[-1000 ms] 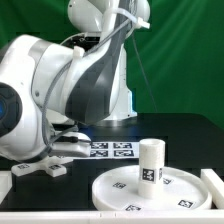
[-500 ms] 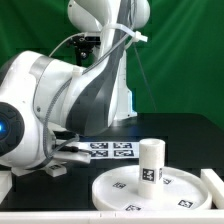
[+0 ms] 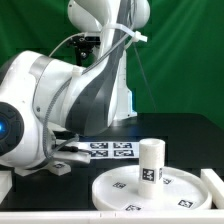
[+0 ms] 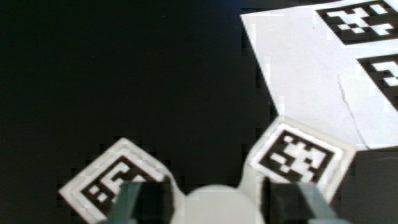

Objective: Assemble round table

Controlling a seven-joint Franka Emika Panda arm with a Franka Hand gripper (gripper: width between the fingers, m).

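Hand (image 4: 228,206) closer, astride foot piece (image 4: 294,155)

Bright, even light fills the exterior view; the white arm (image 3: 60,100) nearly glares against the matte black surface (image 3: 190,135). In the wrist view the hand (image 4: 226,205), close to the lens, looks soft and unfocused.
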